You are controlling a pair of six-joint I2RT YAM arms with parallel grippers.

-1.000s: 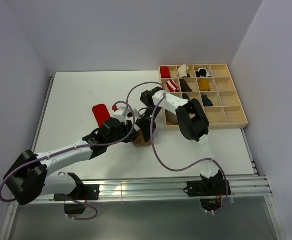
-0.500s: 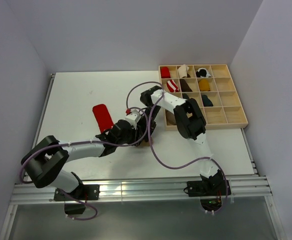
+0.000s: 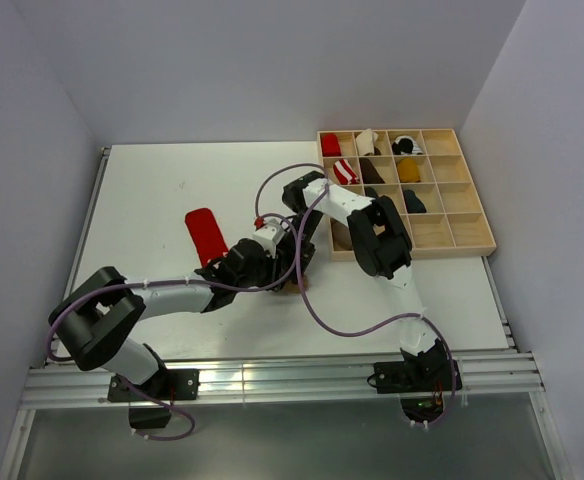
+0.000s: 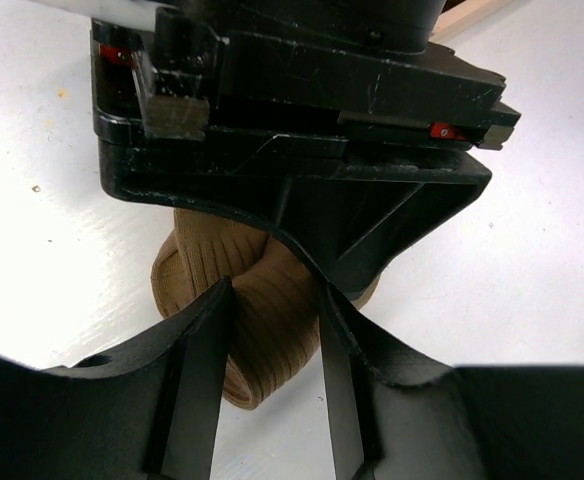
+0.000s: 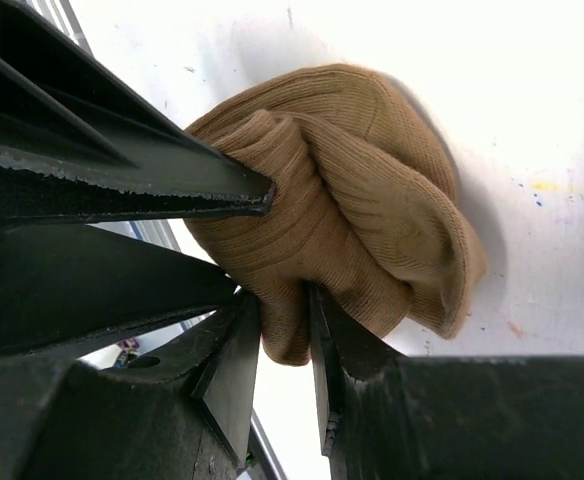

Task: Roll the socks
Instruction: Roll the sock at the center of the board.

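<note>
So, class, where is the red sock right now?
In the top view, the red sock lies on the white table, left of centre, well left of the wooden tray.

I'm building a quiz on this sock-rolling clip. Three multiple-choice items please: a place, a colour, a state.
1. Where does the flat red fabric sock lie? A on the white table; B in the wooden compartment tray; C in mid-air.
2. What colour is the ribbed sock bundle that the right gripper holds? A black; B tan-brown; C striped.
3. The right gripper is: A wide open; B out of view; C pinched on a sock fold.
Key: A, the top view shows it flat on the table; B, both wrist views show tan ribs; C, its fingers clamp a fold.
</note>
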